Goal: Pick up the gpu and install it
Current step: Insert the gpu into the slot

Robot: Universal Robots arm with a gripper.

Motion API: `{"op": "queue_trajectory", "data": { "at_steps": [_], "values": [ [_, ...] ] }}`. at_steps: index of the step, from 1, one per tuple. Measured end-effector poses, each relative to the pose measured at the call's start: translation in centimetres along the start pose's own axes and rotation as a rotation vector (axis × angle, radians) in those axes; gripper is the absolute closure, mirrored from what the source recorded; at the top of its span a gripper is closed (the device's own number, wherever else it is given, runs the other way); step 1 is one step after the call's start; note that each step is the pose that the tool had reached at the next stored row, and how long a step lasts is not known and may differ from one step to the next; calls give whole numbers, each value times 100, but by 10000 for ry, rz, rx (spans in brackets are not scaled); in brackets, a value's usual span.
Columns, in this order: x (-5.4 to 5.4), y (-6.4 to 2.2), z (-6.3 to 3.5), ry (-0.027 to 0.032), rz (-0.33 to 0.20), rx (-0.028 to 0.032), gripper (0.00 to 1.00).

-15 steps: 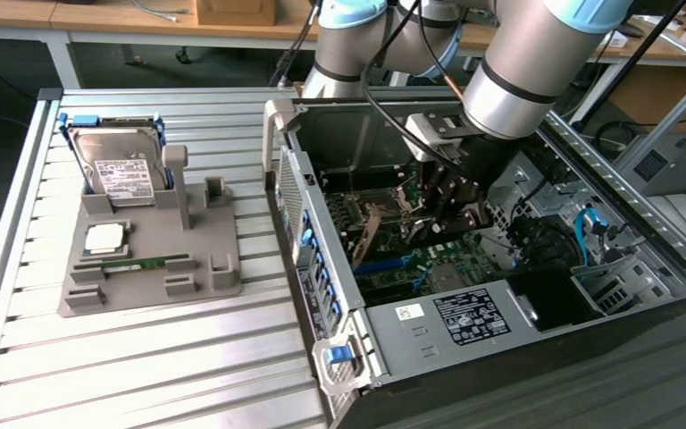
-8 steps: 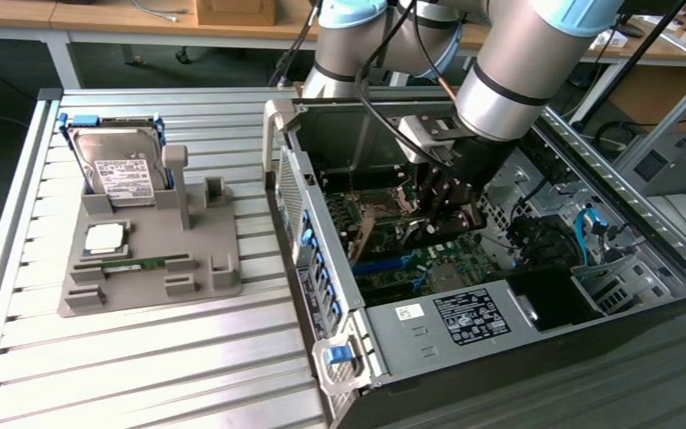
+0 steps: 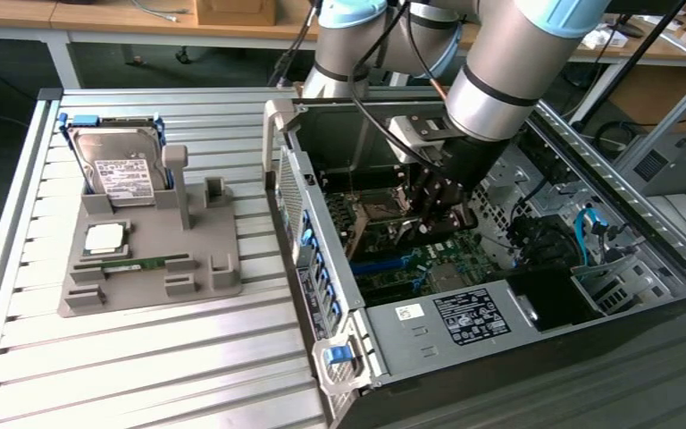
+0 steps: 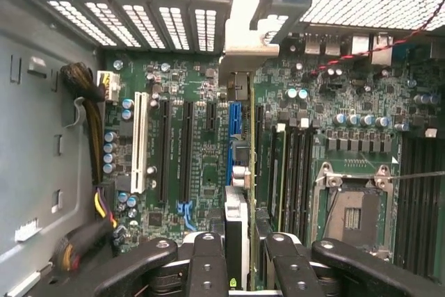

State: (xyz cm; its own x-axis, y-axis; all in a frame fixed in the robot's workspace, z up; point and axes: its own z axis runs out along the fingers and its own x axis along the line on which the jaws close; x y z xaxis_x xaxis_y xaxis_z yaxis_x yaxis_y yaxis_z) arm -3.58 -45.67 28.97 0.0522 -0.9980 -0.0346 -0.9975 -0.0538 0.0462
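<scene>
The gpu (image 4: 237,220) shows edge-on in the wrist view, a thin card running away from my fingers (image 4: 207,259) to its silver end bracket (image 4: 243,26) at the case's rear wall. My gripper (image 4: 243,245) is shut on the card's near end. The card hangs over the motherboard (image 4: 201,172), in line with the blue expansion slot (image 4: 233,119); whether it touches the slot I cannot tell. In the exterior view my gripper (image 3: 445,207) is low inside the open computer case (image 3: 439,331), pointing down at the board.
A grey holder (image 3: 206,268) on the slatted metal table at the exterior view's left carries a hard drive (image 3: 117,165), a square processor chip (image 3: 104,237) and a narrow memory stick (image 3: 140,264). Beside the card lie the open processor socket (image 4: 354,206), memory slots and a cable bundle (image 4: 87,92).
</scene>
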Motion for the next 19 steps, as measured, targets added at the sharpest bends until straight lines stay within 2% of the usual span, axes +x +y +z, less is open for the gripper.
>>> {"op": "queue_trajectory", "data": {
  "at_steps": [10,19],
  "values": [
    [-3,110,70,14,0,-1,73],
    [-4,169,166,16,1,-1,73]
  ]
}}
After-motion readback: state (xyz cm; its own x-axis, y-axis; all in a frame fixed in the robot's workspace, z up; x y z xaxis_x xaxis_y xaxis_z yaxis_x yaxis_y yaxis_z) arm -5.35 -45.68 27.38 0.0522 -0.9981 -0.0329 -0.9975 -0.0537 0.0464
